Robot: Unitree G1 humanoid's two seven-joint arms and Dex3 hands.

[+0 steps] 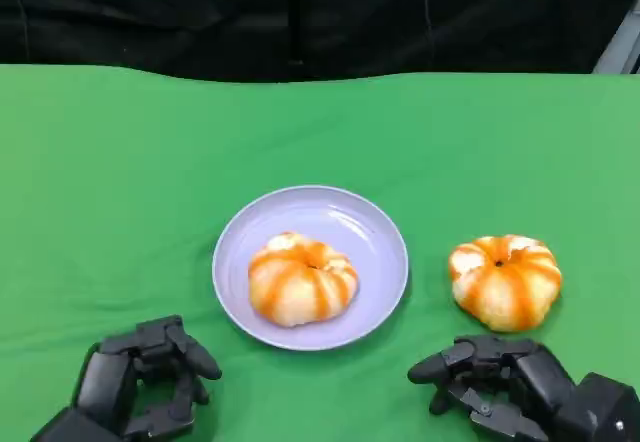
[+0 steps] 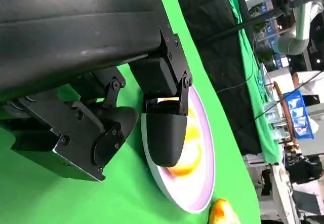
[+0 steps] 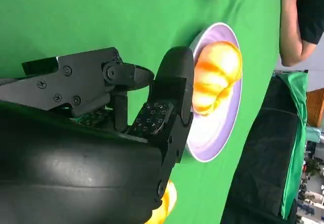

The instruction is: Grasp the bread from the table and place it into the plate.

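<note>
A lilac plate [image 1: 352, 221] lies in the middle of the green table, with one orange-striped bread [image 1: 300, 280] on it. A second, similar bread [image 1: 505, 280] sits on the cloth just right of the plate. My right hand [image 1: 500, 382] rests low on the table right in front of that second bread, fingers apart and pointing left, holding nothing. My left hand [image 1: 150, 377] sits near the front left of the plate, empty too. The right wrist view shows the right hand's fingers [image 3: 172, 89], the plate [image 3: 223, 130], the plated bread [image 3: 215, 77] and the loose bread [image 3: 166, 203].
The green cloth [image 1: 120, 162] ends at a black backdrop [image 1: 300, 12] behind the table. In the right wrist view a person's arm [image 3: 296, 16] is beside the table's far side. In the left wrist view, the plate [image 2: 202, 186] lies past my left hand [image 2: 126, 122].
</note>
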